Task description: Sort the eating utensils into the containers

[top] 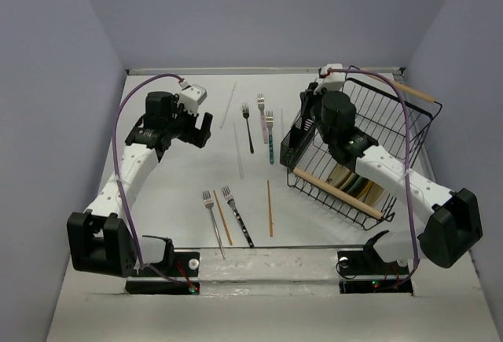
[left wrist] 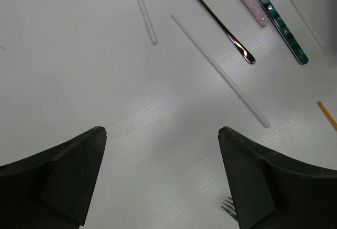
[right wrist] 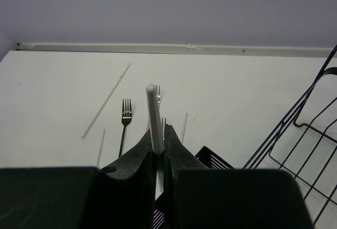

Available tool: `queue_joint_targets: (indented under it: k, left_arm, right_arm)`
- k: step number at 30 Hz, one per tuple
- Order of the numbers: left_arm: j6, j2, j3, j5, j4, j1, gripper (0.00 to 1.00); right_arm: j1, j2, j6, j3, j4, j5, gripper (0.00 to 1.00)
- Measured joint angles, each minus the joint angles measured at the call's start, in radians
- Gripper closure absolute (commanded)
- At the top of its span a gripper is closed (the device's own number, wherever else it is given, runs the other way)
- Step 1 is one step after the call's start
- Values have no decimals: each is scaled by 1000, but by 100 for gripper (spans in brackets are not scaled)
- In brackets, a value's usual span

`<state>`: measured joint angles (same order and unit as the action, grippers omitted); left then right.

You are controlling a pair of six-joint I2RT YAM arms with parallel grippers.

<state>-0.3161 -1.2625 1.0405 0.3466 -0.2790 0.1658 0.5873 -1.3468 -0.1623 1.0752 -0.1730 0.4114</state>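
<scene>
A big black wire rack (top: 385, 134) stands on the right side of the white bench (top: 181, 193). One wooden handle (top: 338, 193) runs along its near rim, another (top: 414, 90) along its far rim. Round plates (top: 355, 183), perhaps two or three, lie inside near the front.

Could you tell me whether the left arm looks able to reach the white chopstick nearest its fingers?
Probably yes. The left arm's fingers are open and empty, and the white chopstick lies flat on the bare table just beyond them, clear of the dark fork, with nothing on top.
</scene>
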Motion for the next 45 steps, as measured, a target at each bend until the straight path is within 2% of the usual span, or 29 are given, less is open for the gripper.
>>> queue_joint_targets:
  k: [22, 30, 45]
  left_arm:
    - [2, -63, 0, 10, 21, 0, 1]
    - [3, -70, 0, 11, 21, 0, 1]
    - [-8, -70, -8, 10, 25, 0, 1]
  right_arm:
    - [-5, 150, 94, 5, 18, 49, 100]
    - [-29, 72, 40, -31, 38, 15, 100]
    - [-150, -95, -54, -45, 58, -96, 99]
